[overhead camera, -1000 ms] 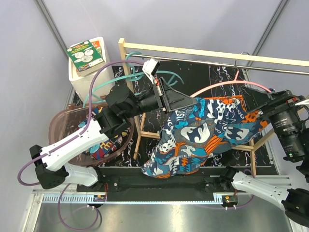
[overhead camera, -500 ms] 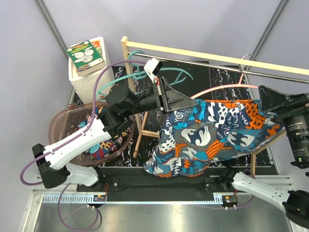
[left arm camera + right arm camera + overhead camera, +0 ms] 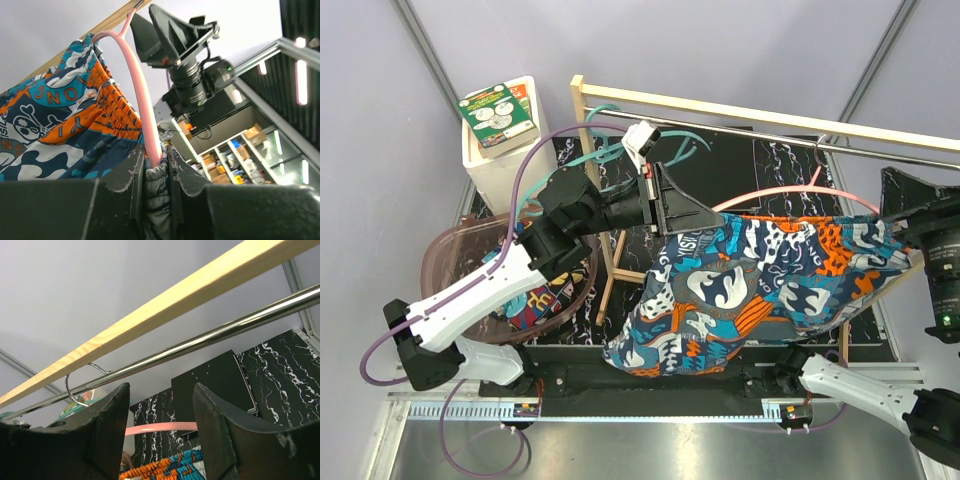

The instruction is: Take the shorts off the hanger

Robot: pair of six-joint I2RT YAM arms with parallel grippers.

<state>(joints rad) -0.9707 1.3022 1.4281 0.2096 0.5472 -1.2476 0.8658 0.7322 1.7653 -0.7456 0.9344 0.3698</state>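
The teal, orange and white shorts (image 3: pixel 760 280) hang spread wide on a pink hanger (image 3: pixel 770 192), whose hook is over the metal rod (image 3: pixel 880 150). My left gripper (image 3: pixel 692 222) is shut on the hanger's left end together with the waistband; in the left wrist view the pink hanger (image 3: pixel 142 95) and grey fabric sit pinched between its fingers (image 3: pixel 156 152). My right gripper (image 3: pixel 905 205) is open at the shorts' right edge; its wrist view (image 3: pixel 161 395) shows the hanger (image 3: pixel 160 428) beyond the jaws. The comic-print shorts (image 3: pixel 535 300) lie in the basket.
A brown translucent basket (image 3: pixel 445 260) sits at the left. A white box with a green booklet (image 3: pixel 498 115) stands at the back left. A wooden rack frame (image 3: pixel 720 105) carries the rod, with teal hangers (image 3: pixel 610 140) near its left post.
The right gripper has drawn back to the right. The shorts and hanger have swung and spread out to the right. The left gripper keeps its grip and has shifted slightly.
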